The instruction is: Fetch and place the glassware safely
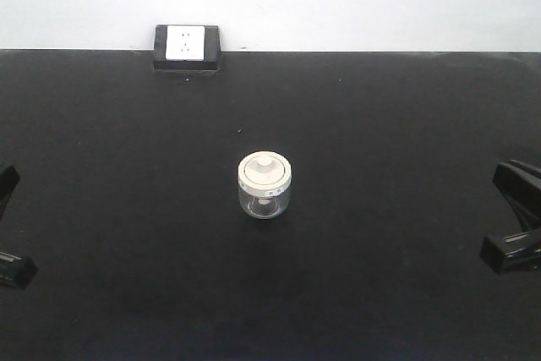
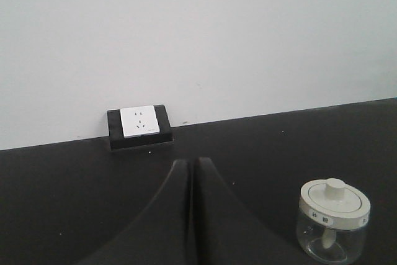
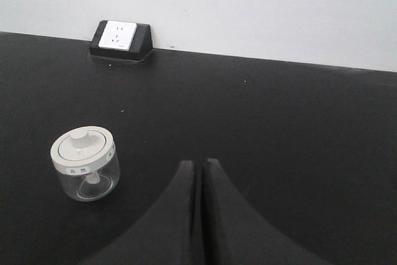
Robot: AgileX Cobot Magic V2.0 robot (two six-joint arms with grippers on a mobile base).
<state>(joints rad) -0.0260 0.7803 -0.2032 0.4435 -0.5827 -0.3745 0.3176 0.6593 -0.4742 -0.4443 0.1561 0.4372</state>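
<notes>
Likely light, fragile, slippery: glass jar (image 1: 265, 187) mid-worktop (image 1: 380, 166); grip body below lid. Both pincers closed, empty.

Clear glossy glass jar (image 1: 265, 198), matt black tabletop (image 1: 389, 141)

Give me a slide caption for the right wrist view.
Right gripper shut and empty, lidded glass jar upright on the black table, wall socket behind.
</notes>
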